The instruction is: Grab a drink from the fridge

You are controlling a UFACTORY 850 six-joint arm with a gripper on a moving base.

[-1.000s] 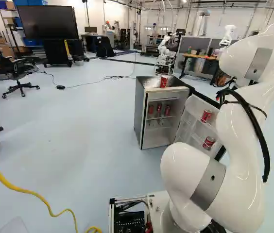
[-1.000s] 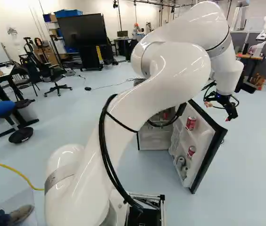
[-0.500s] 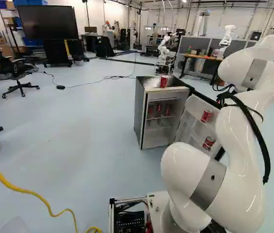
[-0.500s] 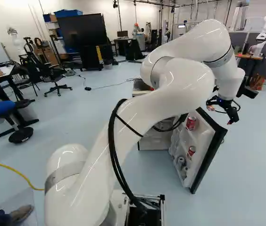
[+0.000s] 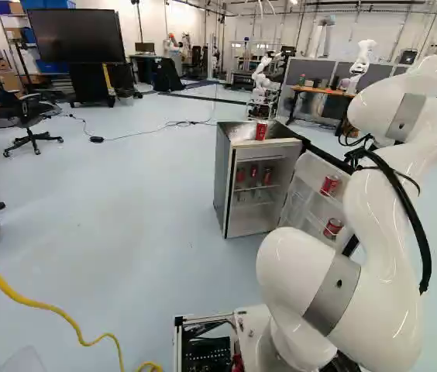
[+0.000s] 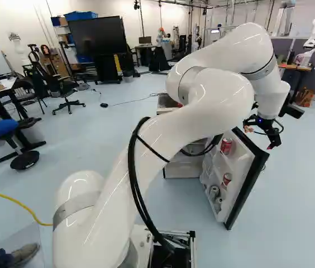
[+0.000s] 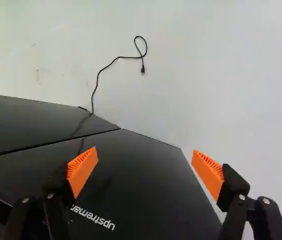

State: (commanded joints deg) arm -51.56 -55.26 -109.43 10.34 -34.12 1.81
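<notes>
Rising from its base joint, the glossy white jointed arm [image 6: 219, 100] bent ahead and over toward the open fridge door. Thick yellow cable [image 5: 56, 311] lay on the pale blue floor [image 5: 125, 201], left side of the left base view. Small black fridge door with white inner shelves [image 6: 240, 162] stood swung open; upper red can [image 6: 225, 146] and lower red can [image 6: 226, 179] sat in its racks, grey round items [image 6: 214, 192] lower down. Black two-finger gripper [image 6: 259, 137] hung near the door's outer side in the right base view. In the wrist view its orange ribbed pads [image 7: 82, 170] stood wide apart, nothing gripped. Smooth dark panel with pale lettering [image 7: 141, 185] showed between and beyond them; contact, can't tell. Thin black cord [image 7: 98, 75] curled on the floor past the panel. Grey box-shaped fridge body [image 5: 225, 178] stood beside the door, more red cans [image 5: 253, 175] upright on an inner shelf. One red can [image 5: 261, 130] stood on top, next to crumpled clear plastic [image 5: 242, 133]. Black wheeled office chair [image 5: 29, 112] and large black screen [image 5: 77, 35] were farther back, left; another robot [image 5: 362, 58], white, stood at a far desk.
</notes>
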